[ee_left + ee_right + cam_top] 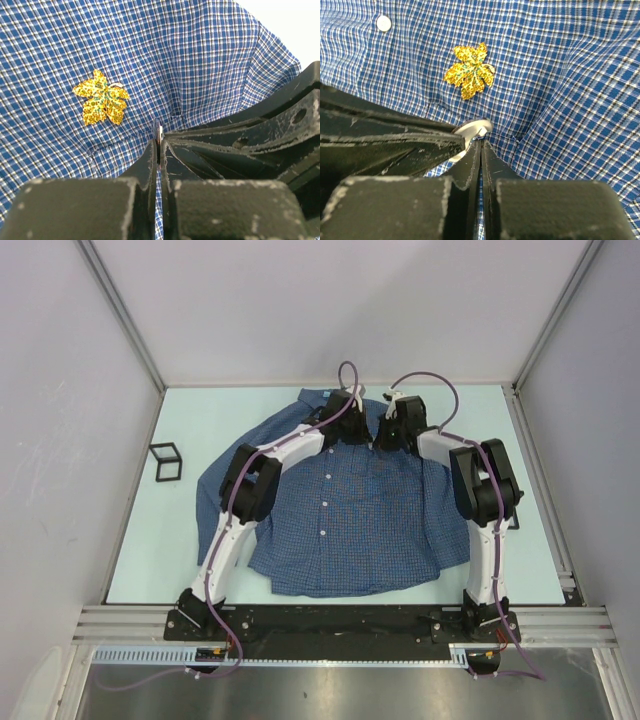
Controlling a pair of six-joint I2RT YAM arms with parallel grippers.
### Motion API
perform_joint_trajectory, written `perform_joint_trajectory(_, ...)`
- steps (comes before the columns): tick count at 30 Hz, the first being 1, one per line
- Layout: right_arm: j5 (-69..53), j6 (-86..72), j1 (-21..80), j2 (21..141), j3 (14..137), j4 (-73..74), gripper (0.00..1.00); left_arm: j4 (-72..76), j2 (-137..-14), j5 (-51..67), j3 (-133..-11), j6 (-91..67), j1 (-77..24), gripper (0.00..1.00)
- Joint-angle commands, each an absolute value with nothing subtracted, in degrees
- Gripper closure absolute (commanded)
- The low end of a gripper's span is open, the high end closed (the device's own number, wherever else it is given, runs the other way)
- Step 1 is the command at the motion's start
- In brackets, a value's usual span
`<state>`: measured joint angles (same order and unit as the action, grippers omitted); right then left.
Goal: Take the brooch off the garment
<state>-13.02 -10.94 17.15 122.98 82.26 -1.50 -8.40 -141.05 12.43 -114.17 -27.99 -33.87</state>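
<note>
The garment (350,510), a blue checked shirt, lies flat on the table with its collar at the far side. The brooch (102,104) is a gold leaf-shaped ornament pinned to the cloth; it also shows in the right wrist view (470,72). In the top view it is hidden by the arms. My left gripper (159,142) is shut on a thin white disc (472,131) and a fold of shirt, just below and right of the brooch. My right gripper (481,145) is shut on a fold of the shirt (570,100) beside that disc, its tips touching the left fingers (395,142).
A white shirt button (383,23) sits up and left of the brooch. A small black wire cube (166,462) stands on the table left of the shirt. Both grippers (372,430) meet over the shirt's chest near the collar.
</note>
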Motion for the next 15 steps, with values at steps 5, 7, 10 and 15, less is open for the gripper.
perform_joint_trajectory(5,-22.41,-8.53,22.23,124.63,89.73,-0.26,0.99,-13.44,-144.23,21.36,-117.86,-27.33,-37.09,1.00)
perform_joint_trajectory(7,-21.28,-9.49,22.50,124.63,90.26,-0.18,1.00,-13.80,-144.23,21.27,-117.77,-27.33,-37.00,1.00)
perform_joint_trajectory(10,-16.80,-12.37,22.50,124.28,90.44,-0.18,0.99,-15.02,-144.32,20.92,-117.77,-27.51,-37.09,1.00)
perform_joint_trajectory(15,-9.93,-15.73,21.10,123.49,88.77,-0.70,0.97,-18.63,-143.44,19.86,-118.21,-27.69,-37.09,1.00)
